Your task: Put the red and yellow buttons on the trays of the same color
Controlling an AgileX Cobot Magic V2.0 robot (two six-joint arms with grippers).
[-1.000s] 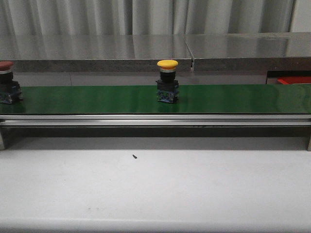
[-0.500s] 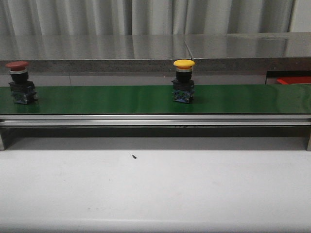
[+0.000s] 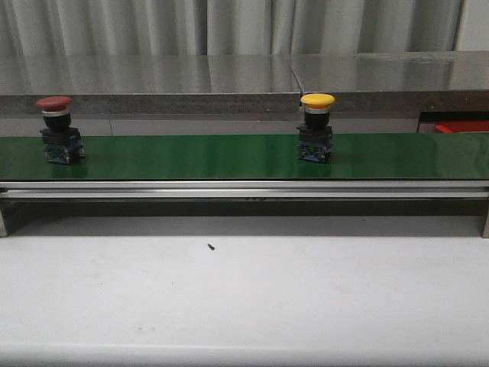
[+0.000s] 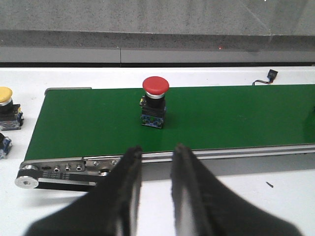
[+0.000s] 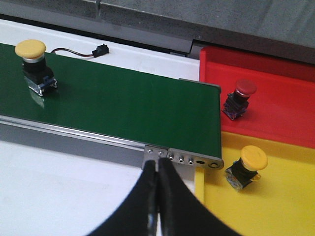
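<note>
Facing grey curtain, we see white table (image 3: 244, 298) carrying green belt (image 3: 229, 157). Red tray (image 5: 275, 93) cut off, yellow tray (image 5: 275, 206) too. Red button (image 3: 57, 130), yellow button (image 3: 315, 126) upright on belt. Left hand (image 4: 156, 162) narrowly parted; right hand (image 5: 157, 169) closed, empty.

My white worktop (image 3: 244, 298) carried the green belt (image 3: 191, 157), a small dark speck (image 3: 210, 246), and red tray (image 5: 280, 93) beside yellow tray (image 5: 275, 201).
</note>
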